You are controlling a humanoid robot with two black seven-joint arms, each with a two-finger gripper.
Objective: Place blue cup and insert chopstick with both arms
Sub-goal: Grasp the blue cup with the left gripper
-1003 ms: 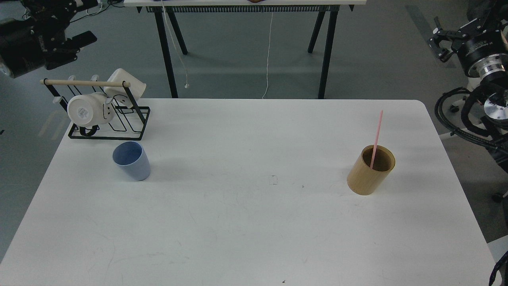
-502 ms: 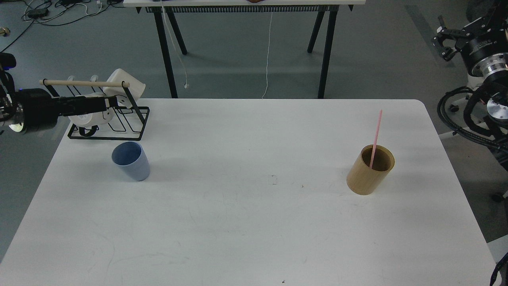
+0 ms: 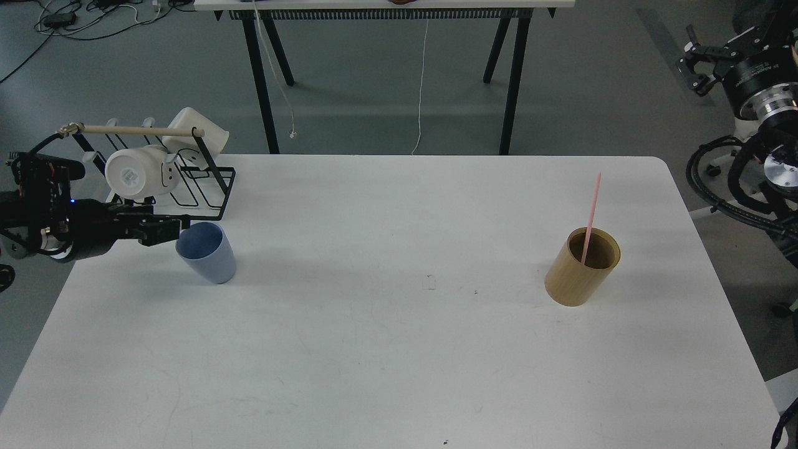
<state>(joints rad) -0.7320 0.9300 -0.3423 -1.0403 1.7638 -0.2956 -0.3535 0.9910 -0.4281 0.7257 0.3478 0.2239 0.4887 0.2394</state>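
The pale-blue cup point(image 3: 207, 252) stands upright on the white table point(image 3: 399, 349) at the left, just in front of the wire rack. My left gripper point(image 3: 177, 228) comes in low from the left, its tip right at the cup's left rim. It is dark and seen side-on, so its fingers cannot be told apart. The pink chopstick point(image 3: 591, 215) leans inside the tan bamboo cylinder point(image 3: 581, 267) at the right. My right gripper point(image 3: 693, 61) hangs off the table's far right corner, well above and away from the chopstick, with its fingers spread and empty.
A black wire rack point(image 3: 187, 187) with a wooden dowel point(image 3: 134, 131) and two white mugs point(image 3: 134, 174) stands behind the blue cup at the table's far left corner. Black cables point(image 3: 717, 187) hang at the right edge. A trestle table point(image 3: 386, 6) stands behind.
My left arm has swung down from high at the far left, past the rack, to the blue cup's left rim. The right gripper has barely shifted. The cup, cylinder and chopstick have not moved.
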